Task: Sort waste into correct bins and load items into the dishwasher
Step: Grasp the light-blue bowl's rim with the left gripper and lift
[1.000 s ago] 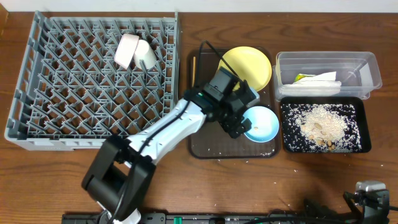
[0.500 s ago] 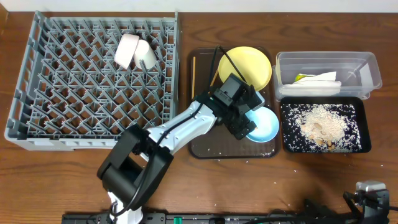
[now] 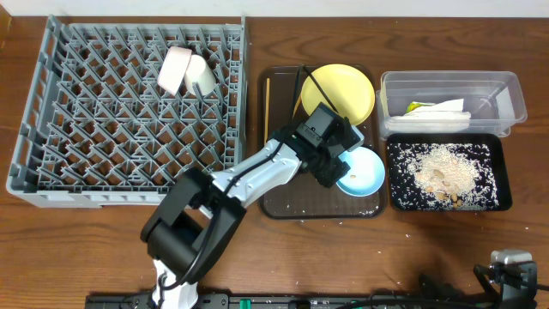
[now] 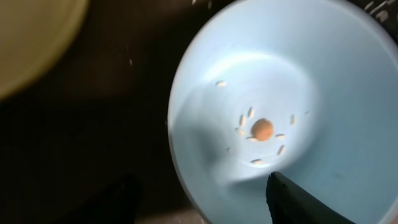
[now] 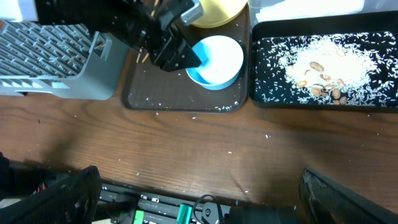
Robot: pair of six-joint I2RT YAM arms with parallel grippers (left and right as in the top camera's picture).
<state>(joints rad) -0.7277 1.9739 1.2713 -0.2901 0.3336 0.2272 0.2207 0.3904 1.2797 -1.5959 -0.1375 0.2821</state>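
Note:
The light blue bowl (image 3: pixel 364 172) sits at the right of the dark brown tray (image 3: pixel 283 196). In the left wrist view the bowl (image 4: pixel 323 93) holds a few rice grains and an orange bit. My left gripper (image 3: pixel 339 166) is open and straddles the bowl's left rim, one finger (image 4: pixel 301 202) inside and the other outside (image 4: pixel 118 199). The yellow plate (image 3: pixel 340 92) lies behind it, and a chopstick (image 3: pixel 267 93) lies at the tray's left. A white bowl (image 3: pixel 175 70) and a white cup (image 3: pixel 202 77) are in the grey dish rack (image 3: pixel 103 129). My right gripper (image 5: pixel 199 199) is open over the table's front edge.
The clear tub (image 3: pixel 497 90) at the back right holds the white napkin (image 3: pixel 439 110). The black tray (image 3: pixel 403 193) in front of it holds rice scraps (image 3: pixel 444 167). Loose grains lie on the brown tray and the table front.
My left gripper has moved down a little, onto the light blue bowl's rim. The bowl and the right arm have not moved.

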